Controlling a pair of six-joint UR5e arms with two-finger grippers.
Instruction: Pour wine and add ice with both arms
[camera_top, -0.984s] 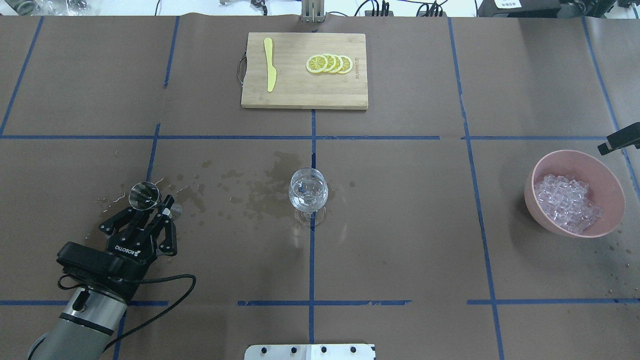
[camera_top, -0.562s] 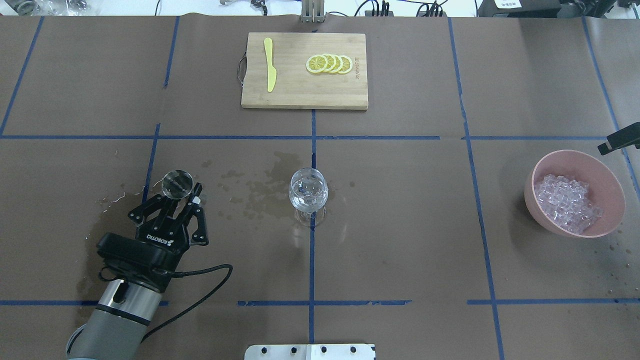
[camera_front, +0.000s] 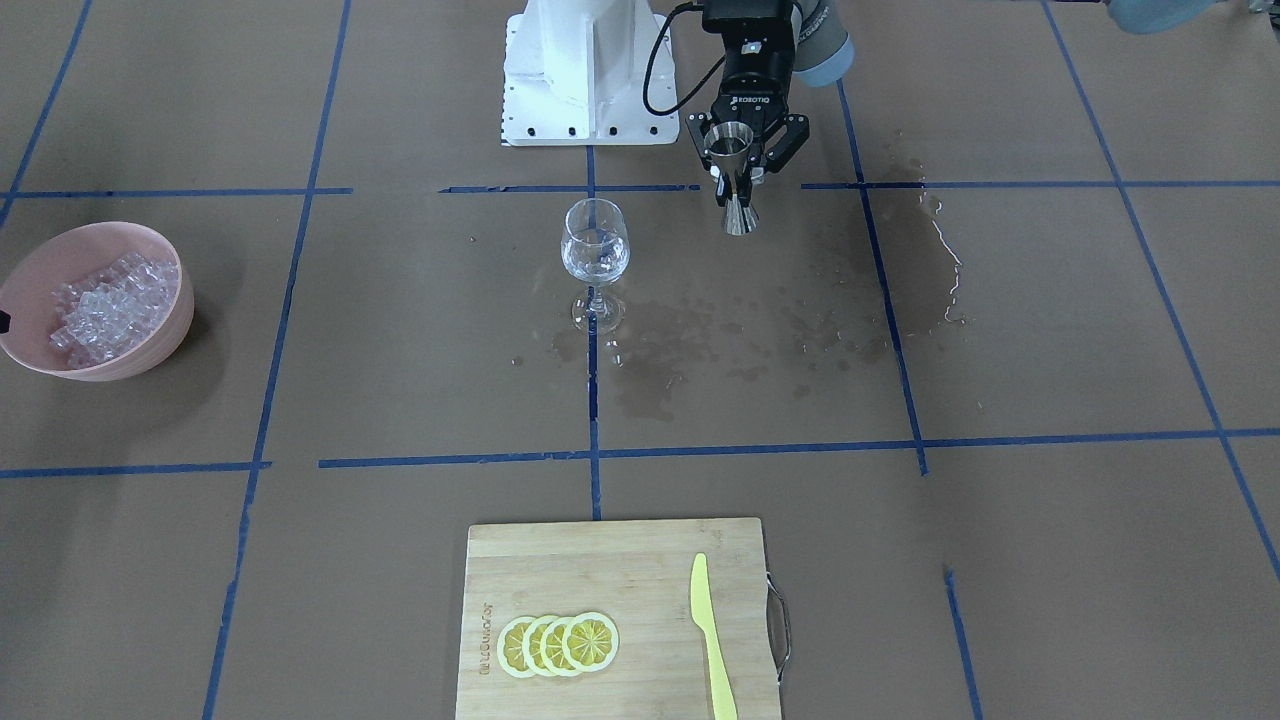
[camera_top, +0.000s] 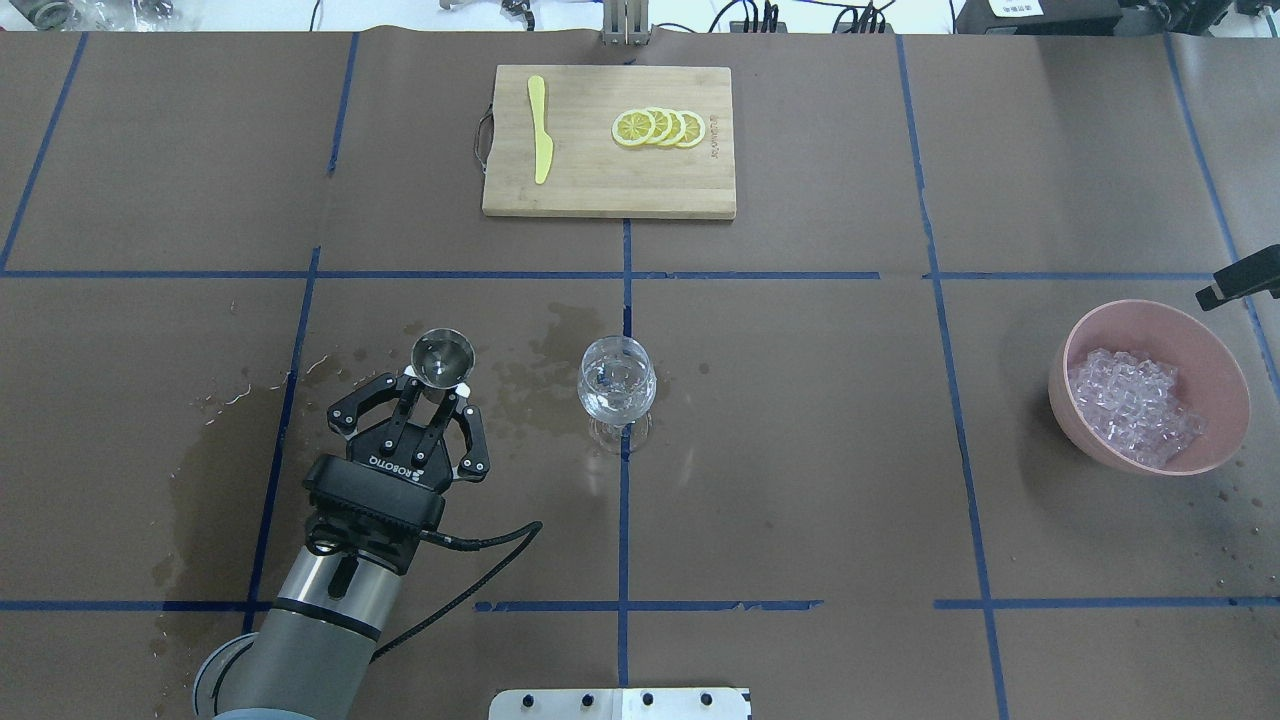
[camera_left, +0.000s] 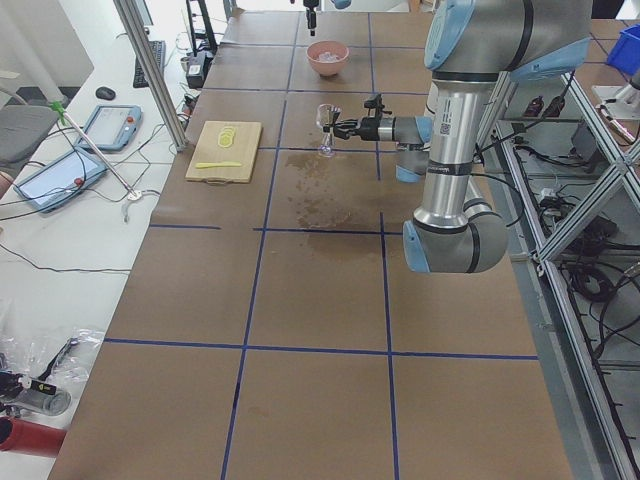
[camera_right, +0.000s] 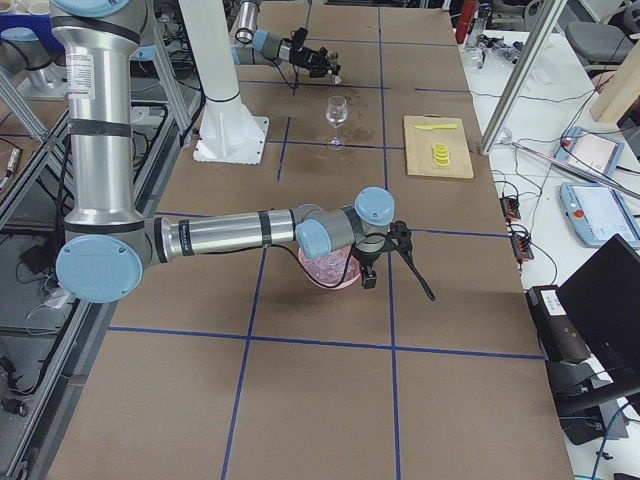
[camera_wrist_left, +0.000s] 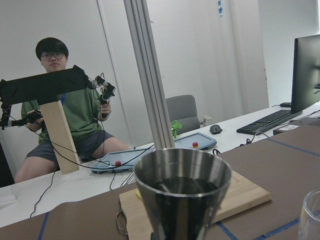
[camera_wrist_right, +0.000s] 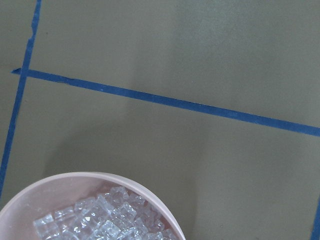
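Observation:
My left gripper is shut on a steel jigger and holds it upright, a short way left of the wine glass. In the front view the jigger hangs beside the glass, apart from it. The left wrist view shows a liquid surface inside the jigger. The glass stands at the table's middle with a little clear liquid in it. A heap of clear ice cubes lies in a pink bowl at the right. My right gripper is over that bowl, empty; I cannot tell whether it is shut.
A wooden cutting board at the back holds lemon slices and a yellow knife. Dark wet stains spread over the brown paper left of the glass. A black part juts in above the bowl.
My left gripper has carried the jigger to the right and a little forward, from the wet patch at the left to just left of the wine glass. The glass and bowl have not moved.

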